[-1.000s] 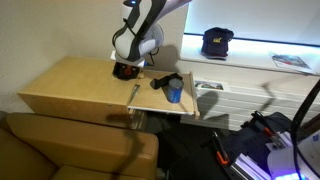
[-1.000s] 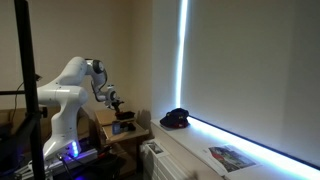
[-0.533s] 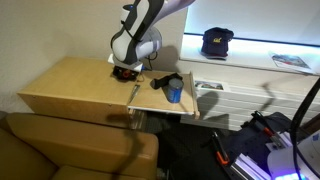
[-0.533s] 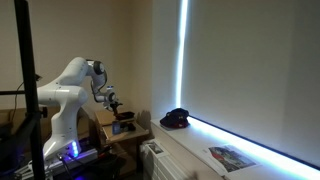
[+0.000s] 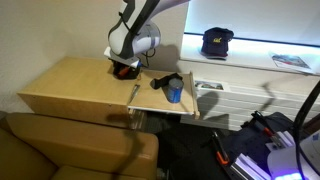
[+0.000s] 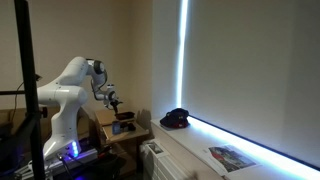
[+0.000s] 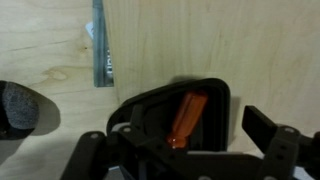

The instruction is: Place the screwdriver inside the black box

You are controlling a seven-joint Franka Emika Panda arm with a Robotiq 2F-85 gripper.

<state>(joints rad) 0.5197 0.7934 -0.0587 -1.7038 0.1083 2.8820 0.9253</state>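
Wrist view, looking straight down on a pale wooden surface (image 7: 220, 40). At 9 o'clock sits a dark rounded blur (image 7: 20, 108), too soft to identify. At 11 o'clock a slim grey-blue strip (image 7: 100, 45) lies along a seam in the wood. Just below centre is the black box (image 7: 150, 108). The screwdriver (image 7: 187, 118), with an orange handle, lies inside it at a slight tilt. The tool (image 7: 178, 145) hangs over the black box. Its two dark fingers (image 7: 268, 130) are spread wide, one at 8 o'clock and one at 4 o'clock, with the black box between them.

In an exterior view, the surface (image 5: 70, 85) fills the left half above a tan sofa (image 5: 60, 150). A white arm (image 5: 135, 35) comes down from 12 o'clock. The tool (image 5: 124, 66) is right above the black box (image 5: 126, 72), where a spot of orange shows. Right of that, near centre, a blue cup (image 5: 175, 94) stands just beside a black object (image 5: 163, 82). At 2 o'clock a dark cap (image 5: 216, 40) rests on a white ledge (image 5: 250, 65).
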